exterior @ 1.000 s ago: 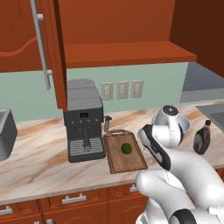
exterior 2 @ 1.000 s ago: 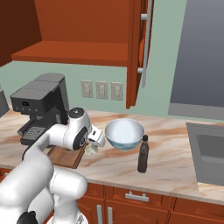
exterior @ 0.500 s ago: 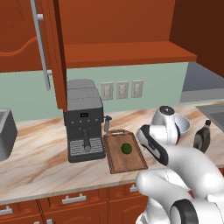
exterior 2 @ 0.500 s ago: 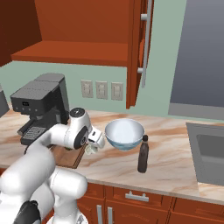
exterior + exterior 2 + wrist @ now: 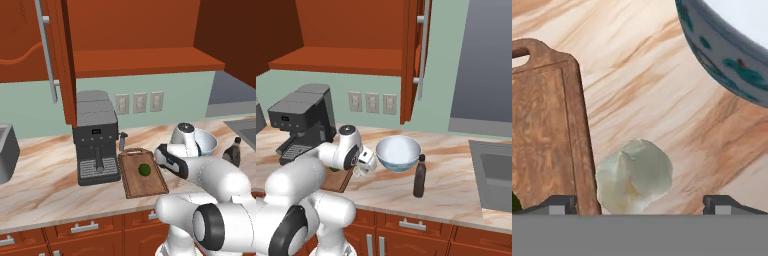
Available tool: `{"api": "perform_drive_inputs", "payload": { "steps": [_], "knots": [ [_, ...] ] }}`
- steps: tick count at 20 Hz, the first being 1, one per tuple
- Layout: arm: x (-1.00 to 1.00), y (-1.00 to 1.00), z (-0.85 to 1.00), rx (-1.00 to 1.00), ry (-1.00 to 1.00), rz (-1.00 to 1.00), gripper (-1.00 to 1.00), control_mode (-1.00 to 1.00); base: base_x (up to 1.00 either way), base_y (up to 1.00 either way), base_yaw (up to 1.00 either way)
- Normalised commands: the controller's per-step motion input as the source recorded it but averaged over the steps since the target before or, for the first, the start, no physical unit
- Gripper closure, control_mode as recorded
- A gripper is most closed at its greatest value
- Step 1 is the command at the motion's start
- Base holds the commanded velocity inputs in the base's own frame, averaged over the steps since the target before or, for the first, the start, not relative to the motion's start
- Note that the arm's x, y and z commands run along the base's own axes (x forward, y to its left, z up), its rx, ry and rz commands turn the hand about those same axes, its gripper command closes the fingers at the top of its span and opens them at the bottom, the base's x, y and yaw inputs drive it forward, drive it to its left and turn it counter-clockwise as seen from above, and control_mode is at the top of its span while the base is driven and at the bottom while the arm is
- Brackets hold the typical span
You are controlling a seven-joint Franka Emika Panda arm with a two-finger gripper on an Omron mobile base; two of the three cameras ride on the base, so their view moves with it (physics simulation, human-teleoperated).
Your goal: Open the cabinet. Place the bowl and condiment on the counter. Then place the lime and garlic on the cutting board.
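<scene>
- Gripper spread wide, nothing grasped, straddling the garlic, lined up to pick it.
- Garlic lies on the counter, just off the cutting board rim at 3 o'clock.
- Lime on the board already.
- Bowl and syrup bottle on the counter; cabinet door open.

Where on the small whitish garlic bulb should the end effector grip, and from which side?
Across the rounded middle of the whitish garlic bulb, straight down from above: it lies on the beige marbled counter just beside the brown wooden cutting board, between the open end effector.
</scene>
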Motion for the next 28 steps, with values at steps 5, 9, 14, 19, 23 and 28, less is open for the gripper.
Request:
{"api": "perform_drive_inputs", "payload": {
  "steps": [5,9,14,19,23,28],
  "knots": [
    [0.03,0.0,-0.36,0.0,0.0,-0.01,-1.0,-1.0,0.0,0.0,0.0],
    [0.01,0.0,-0.35,0.0,0.0,-0.02,-1.0,-1.0,0.0,0.0,0.0],
    [0.02,0.0,-0.31,0.0,0.0,-0.02,-1.0,-1.0,0.0,0.0,0.0],
    [0.01,0.0,-0.27,0.0,0.0,-0.02,-1.0,-1.0,0.0,0.0,0.0],
    [0.0,0.01,-0.1,0.0,0.0,0.0,1.0,-1.0,0.0,0.0,0.0],
    [0.0,0.0,0.0,0.0,0.0,0.0,1.0,-1.0,0.0,0.0,0.0]
  ]
}}
